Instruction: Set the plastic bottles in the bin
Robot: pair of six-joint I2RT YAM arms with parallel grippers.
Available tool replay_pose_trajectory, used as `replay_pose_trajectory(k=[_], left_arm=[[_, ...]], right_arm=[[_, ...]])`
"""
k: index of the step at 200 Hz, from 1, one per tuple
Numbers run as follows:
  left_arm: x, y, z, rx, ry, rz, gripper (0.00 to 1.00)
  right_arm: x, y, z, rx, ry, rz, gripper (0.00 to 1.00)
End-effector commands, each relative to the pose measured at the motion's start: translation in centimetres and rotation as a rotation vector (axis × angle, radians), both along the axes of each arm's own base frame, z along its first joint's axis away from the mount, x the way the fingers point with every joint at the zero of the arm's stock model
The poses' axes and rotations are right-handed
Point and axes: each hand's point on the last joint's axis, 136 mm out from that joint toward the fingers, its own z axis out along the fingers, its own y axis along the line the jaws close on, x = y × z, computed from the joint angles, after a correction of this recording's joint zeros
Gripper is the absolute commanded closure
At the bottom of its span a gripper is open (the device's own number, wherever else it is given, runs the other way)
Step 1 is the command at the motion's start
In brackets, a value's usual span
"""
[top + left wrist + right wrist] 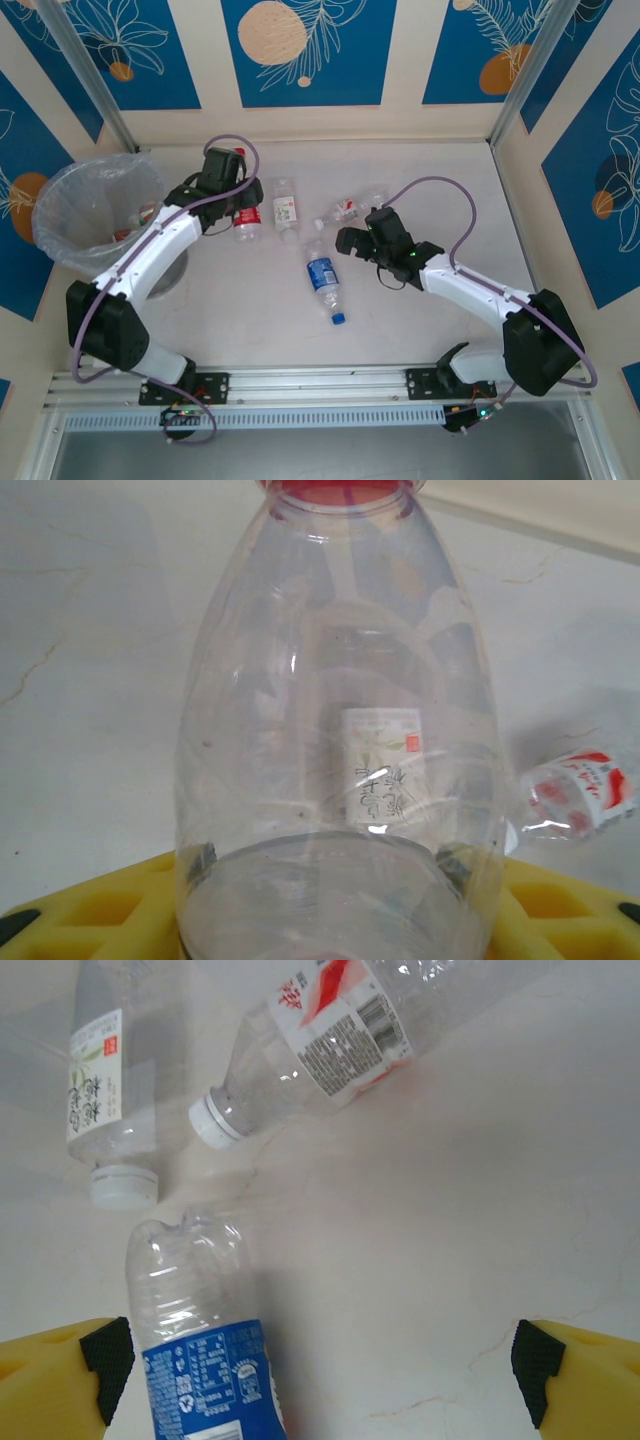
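Step in hand: the left arm's pick-up of one bottle; with several bottles loose on the counter (262, 322), the task looks only partly done.
Left end effector (233, 188): narrowed around a clear red-capped bottle (340, 730), whose body sits between the yellow fingers (85, 910).
Right end effector (320, 1380): jaws wide and holding nothing, over the blue-labelled bottle (200, 1360) at mid-counter.
Bin (50, 215): at the far left, left of the gripped bottle.
Loose bottles: a white-labelled bottle (286, 207) and a red-and-white-labelled bottle (345, 210) lie just right of the gripped one.
Next move: probably carry the gripped bottle left, clear the bin's rim, then release. The thin plastic may flex or slip.
The gripped bottle is off the counter, though its base is cut off in the left wrist view. The bin's contents blur behind the crinkled bag.
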Motion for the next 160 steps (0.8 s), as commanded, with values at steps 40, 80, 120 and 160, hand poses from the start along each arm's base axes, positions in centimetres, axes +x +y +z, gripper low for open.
replay_pose_trajectory(k=[40, 80, 120, 160], left_arm=[[-2.3, 1.5, 8.1, -0.132, -0.091, -0.069, 0.44], [-3.2, 3.1, 12.7, -0.182, -0.15, -0.09, 0.44], [-3.3, 7.3, 14.8, -0.188, -0.185, 0.0, 0.44], [-4.0, 10.7, 17.1, -0.17, -0.24, 0.07, 0.44]], right_arm=[[1.8, 0.7, 1.8, 0.032, -0.027, -0.032, 0.0], [1.9, 1.1, 1.6, 0.036, -0.019, -0.026, 0.0], [2.1, 1.1, 1.7, 0.041, -0.021, -0.025, 0.0], [1.9, 0.9, 1.7, 0.028, -0.017, -0.028, 0.0]])
